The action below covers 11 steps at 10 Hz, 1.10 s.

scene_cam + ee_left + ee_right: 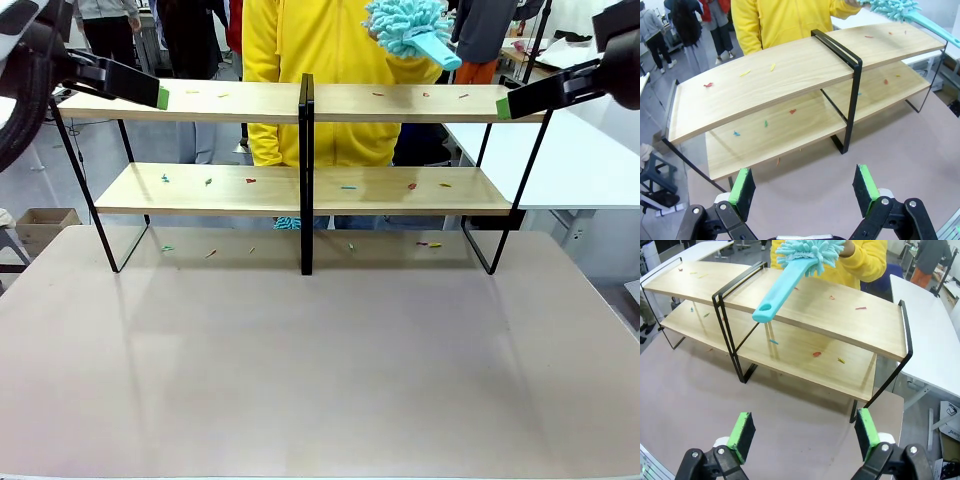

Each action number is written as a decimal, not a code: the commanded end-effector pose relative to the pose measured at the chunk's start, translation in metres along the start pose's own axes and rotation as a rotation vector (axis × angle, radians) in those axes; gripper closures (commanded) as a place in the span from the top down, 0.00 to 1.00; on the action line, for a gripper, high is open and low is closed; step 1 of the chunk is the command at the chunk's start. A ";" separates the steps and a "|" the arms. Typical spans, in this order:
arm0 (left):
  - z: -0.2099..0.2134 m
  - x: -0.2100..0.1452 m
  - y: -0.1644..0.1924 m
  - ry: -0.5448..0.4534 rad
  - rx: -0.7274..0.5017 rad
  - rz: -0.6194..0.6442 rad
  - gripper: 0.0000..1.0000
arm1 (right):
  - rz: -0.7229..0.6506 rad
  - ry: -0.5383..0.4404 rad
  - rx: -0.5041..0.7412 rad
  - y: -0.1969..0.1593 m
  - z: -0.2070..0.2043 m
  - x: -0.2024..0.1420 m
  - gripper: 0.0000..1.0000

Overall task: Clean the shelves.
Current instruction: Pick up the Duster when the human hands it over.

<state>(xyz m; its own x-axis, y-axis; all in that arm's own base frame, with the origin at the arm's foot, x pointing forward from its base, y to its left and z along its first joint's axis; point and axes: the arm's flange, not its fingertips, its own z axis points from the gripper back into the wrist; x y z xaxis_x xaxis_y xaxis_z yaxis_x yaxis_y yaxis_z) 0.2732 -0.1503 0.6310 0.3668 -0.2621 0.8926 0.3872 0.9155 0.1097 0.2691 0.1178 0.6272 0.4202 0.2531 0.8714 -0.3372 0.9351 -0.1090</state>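
— Along the far edge of the tabletop: where do the shelves sit against the grippers?
— Ahead of both. The left gripper faces the shelves' left end and the right gripper faces the right end. Each wrist view has bare tabletop between the fingers and the frame, so they are apart, not touching. From the front, one green pad lines up with each end of the top board.
— Jaws?
— Both spread wide, nothing between the pads, nothing held.
— Shelf look?
— Two long light-wood boards, one above the other, in a thin black frame with a black centre post. The unit stands upright and runs almost from the tabletop's left edge to its right edge. Small coloured scraps, red, yellow and teal, are scattered over both boards. A few more lie on the tabletop under the lower board.
— Anyone else?
— A person in a yellow top stands behind the shelves at the far side, holding a teal fluffy duster above the top board, right of the post. Can't tell if it touches the wood.
— Surface, room?
— The tabletop is grey-beige, matte and bare on the near side. A white table stands beyond the far-right corner and a cardboard box sits on the floor off the left edge. More people stand farther back.
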 end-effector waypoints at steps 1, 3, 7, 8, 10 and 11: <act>0.000 0.000 -0.001 -0.001 0.000 -0.001 1.00 | 0.000 0.003 0.005 -0.001 0.001 0.000 1.00; 0.000 0.000 -0.001 -0.001 0.000 -0.001 1.00 | 0.000 0.003 0.005 -0.001 0.001 0.000 1.00; 0.000 0.000 -0.001 -0.001 0.000 -0.001 1.00 | -0.308 0.217 0.221 -0.045 -0.034 0.064 1.00; 0.000 0.000 -0.001 -0.001 0.000 -0.001 1.00 | -0.387 0.263 0.209 -0.071 -0.057 0.086 1.00; 0.000 0.000 -0.001 -0.001 0.000 -0.001 1.00 | -0.269 0.178 0.177 -0.049 -0.038 0.043 1.00; 0.000 0.000 -0.001 -0.001 0.000 -0.001 1.00 | -0.376 0.225 0.241 -0.073 -0.061 0.069 1.00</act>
<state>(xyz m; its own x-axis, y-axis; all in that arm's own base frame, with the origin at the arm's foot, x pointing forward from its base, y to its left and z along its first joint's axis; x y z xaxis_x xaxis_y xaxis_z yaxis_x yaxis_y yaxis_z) 0.2732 -0.1507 0.6307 0.3670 -0.2631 0.8922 0.3879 0.9151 0.1102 0.3811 0.0858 0.6684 0.7163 -0.0179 0.6975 -0.2946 0.8984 0.3256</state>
